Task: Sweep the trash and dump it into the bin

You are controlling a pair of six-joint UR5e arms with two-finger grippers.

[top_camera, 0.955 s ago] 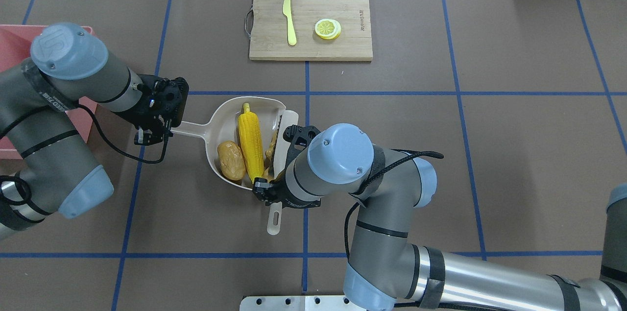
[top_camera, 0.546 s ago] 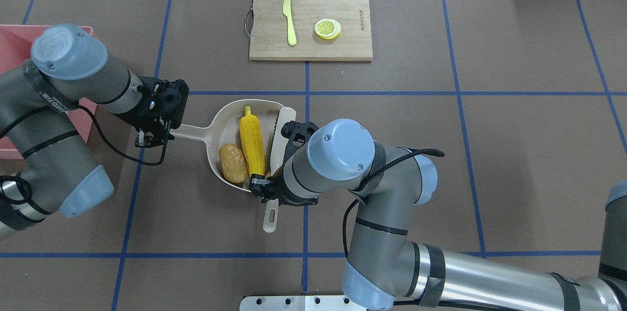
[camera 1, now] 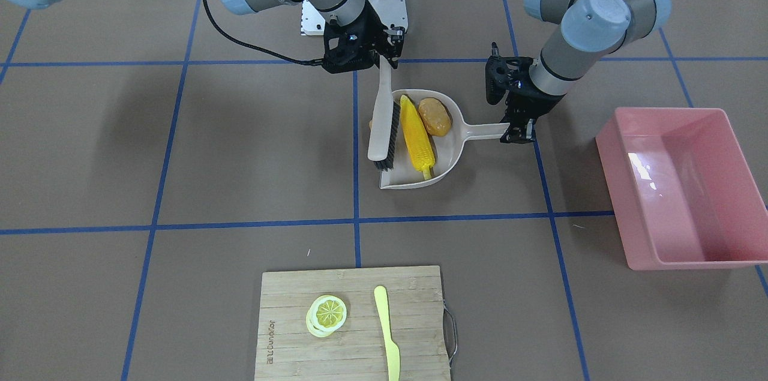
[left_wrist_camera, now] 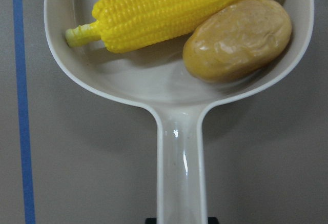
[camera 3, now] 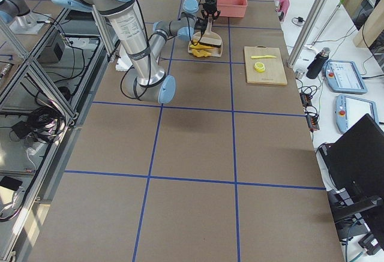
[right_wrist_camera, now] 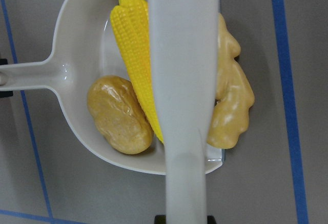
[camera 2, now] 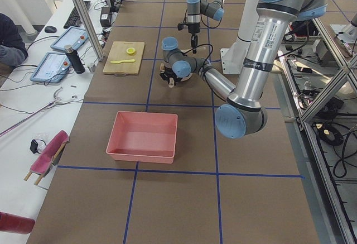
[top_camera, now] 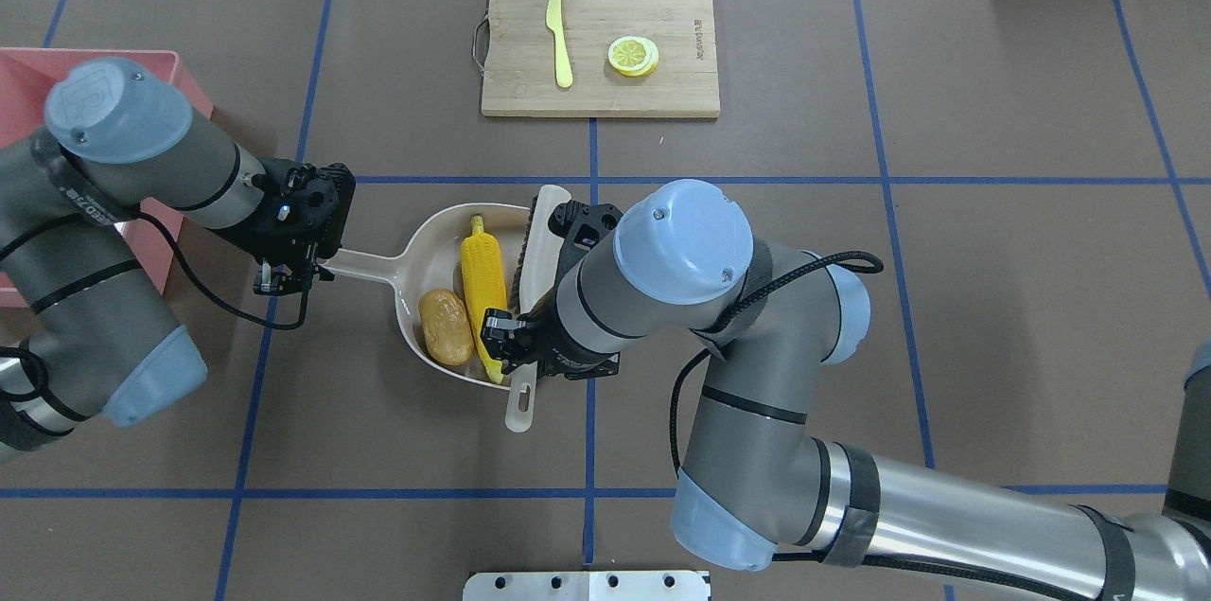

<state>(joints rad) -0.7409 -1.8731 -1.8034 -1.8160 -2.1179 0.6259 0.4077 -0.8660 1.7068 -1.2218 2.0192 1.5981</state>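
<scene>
So your left gripper (camera 1: 519, 131) is clamped shut on the tip of the dustpan (top_camera: 428, 246) handle, and the pan sits flat on the bench (top_camera: 851, 298) about mid-bench, handle pointing left and open mouth facing right. Your right gripper (camera 1: 383, 58) is closed around the handle of the brush (top_camera: 535, 241), which stands along the pan's mouth with its bristles facing into the pan

Trash-wise, the corn (top_camera: 481, 284) lies lengthwise in the pan, right up against the bristles, and the potato (top_camera: 447, 327) sits just left of it, touching it, at the near end by the pan's back wall. The ginger (right_wrist_camera: 230, 101) is on the right side of the brush at the lip of the mouth. The right wrist camera shows it best, but I can't tell if it's fully on the pan or half on the bench

The pink bin (camera 1: 678, 189) is at the left end of the bench, well apart from the pan, and nothing shows inside it. On the far side there's a cutting board (top_camera: 662, 90) carrying a plastic knife (top_camera: 560, 38) and a lemon slice (top_camera: 633, 55)
</scene>
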